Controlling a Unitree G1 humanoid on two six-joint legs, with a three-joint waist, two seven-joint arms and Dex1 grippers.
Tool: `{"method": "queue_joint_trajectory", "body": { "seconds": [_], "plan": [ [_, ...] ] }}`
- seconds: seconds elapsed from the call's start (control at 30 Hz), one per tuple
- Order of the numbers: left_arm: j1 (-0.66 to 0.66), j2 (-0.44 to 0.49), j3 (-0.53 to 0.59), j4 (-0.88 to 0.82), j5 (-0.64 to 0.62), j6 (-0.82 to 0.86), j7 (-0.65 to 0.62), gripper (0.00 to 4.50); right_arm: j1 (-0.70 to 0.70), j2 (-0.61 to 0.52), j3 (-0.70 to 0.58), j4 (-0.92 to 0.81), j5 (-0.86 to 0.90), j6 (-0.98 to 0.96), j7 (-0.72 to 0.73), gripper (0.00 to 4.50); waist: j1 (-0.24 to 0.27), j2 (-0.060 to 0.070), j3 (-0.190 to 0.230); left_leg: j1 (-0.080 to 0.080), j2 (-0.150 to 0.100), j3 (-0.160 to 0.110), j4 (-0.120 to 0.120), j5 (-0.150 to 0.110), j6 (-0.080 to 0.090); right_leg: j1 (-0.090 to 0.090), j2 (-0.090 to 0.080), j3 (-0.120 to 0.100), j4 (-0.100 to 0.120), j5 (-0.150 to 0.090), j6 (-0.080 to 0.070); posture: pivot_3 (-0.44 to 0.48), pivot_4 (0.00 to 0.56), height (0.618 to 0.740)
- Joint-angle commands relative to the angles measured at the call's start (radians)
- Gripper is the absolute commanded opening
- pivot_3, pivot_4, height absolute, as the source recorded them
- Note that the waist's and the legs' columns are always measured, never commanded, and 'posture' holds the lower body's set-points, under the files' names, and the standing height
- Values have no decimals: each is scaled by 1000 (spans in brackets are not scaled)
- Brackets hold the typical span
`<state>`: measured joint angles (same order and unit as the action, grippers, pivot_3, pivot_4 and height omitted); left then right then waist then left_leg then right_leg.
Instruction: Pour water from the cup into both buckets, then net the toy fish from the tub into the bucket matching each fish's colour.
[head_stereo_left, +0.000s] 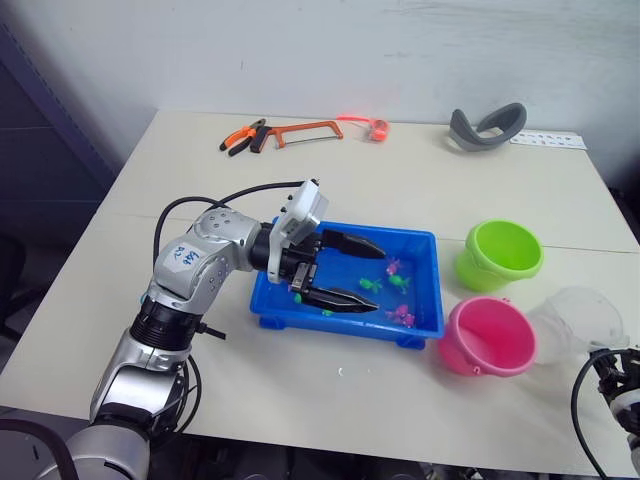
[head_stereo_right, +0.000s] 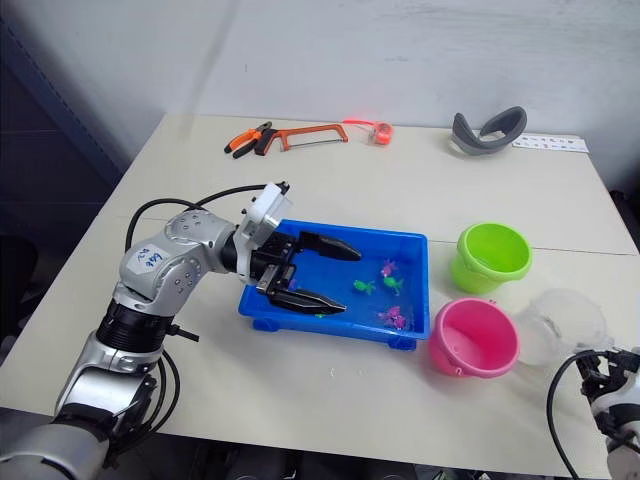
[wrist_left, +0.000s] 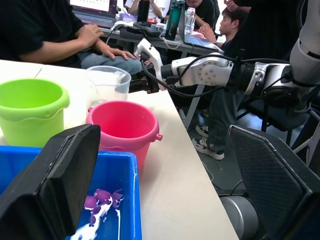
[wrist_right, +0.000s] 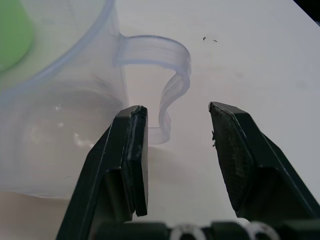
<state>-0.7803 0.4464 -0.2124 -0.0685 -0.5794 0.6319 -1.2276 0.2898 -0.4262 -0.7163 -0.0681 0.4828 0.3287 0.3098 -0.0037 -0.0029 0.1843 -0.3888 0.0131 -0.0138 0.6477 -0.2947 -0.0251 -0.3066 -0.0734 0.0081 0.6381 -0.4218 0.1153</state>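
Note:
The blue tub (head_stereo_left: 345, 328) sits mid-table with several tiny toy fish in it, pink (head_stereo_left: 393, 266) and green (head_stereo_left: 370, 285). My left gripper (head_stereo_left: 378, 278) hovers over the tub's left half, open and empty. To the tub's right stand the lime green bucket (head_stereo_left: 500, 255) and, nearer me, the pink bucket (head_stereo_left: 488, 335). The clear cup (head_stereo_left: 578, 322) stands right of the pink bucket. My right gripper (wrist_right: 177, 112) is open at the cup's handle (wrist_right: 175, 75), which lies in the gap close to one finger (wrist_right: 132, 150), unclamped.
An orange hacksaw (head_stereo_left: 300, 131) and pliers (head_stereo_left: 243, 138), a red item (head_stereo_left: 375, 127), a grey curved piece (head_stereo_left: 487, 127) and a white strip (head_stereo_left: 545, 140) lie along the far edge. In the left wrist view, people (wrist_left: 45, 30) sit beyond the table's right side.

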Motion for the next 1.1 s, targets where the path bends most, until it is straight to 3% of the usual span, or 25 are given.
{"method": "queue_joint_trajectory", "body": {
  "seconds": [0.03,0.1,0.2,0.57,0.9,1.1],
  "plan": [
    [-19,9,24,-41,-7,-3,6,4500,-4,-15,-13,8,-6,-53,21,1897,0,0,0,0,0,0,0,0,0,0,0,0,0,0,0,0,150,740],
    [-19,10,24,-43,-8,-2,7,4500,-8,-12,-8,17,-11,-67,28,1391,0,0,0,0,0,0,0,0,0,0,0,0,0,0,0,0,150,740],
    [-20,11,25,-44,-7,0,9,4500,-20,-5,-2,34,-13,-97,41,32,-1,0,0,0,0,0,0,0,0,0,0,0,0,0,0,0,150,740],
    [-37,12,20,-28,-4,0,-1,4500,-29,51,-50,26,95,-153,78,32,0,0,0,0,0,0,0,0,0,0,0,0,3,0,0,0,150,740],
    [-46,-11,5,-2,4,-17,-17,4500,59,71,-110,-154,230,-95,26,32,-1,4,0,0,0,0,0,0,0,0,0,0,3,0,0,0,150,740],
    [-35,-14,-4,-6,9,-25,-27,4500,138,50,-112,-310,187,-60,-41,32,1,5,1,0,0,0,0,0,0,0,0,0,3,0,0,0,150,740]
  ]
}}
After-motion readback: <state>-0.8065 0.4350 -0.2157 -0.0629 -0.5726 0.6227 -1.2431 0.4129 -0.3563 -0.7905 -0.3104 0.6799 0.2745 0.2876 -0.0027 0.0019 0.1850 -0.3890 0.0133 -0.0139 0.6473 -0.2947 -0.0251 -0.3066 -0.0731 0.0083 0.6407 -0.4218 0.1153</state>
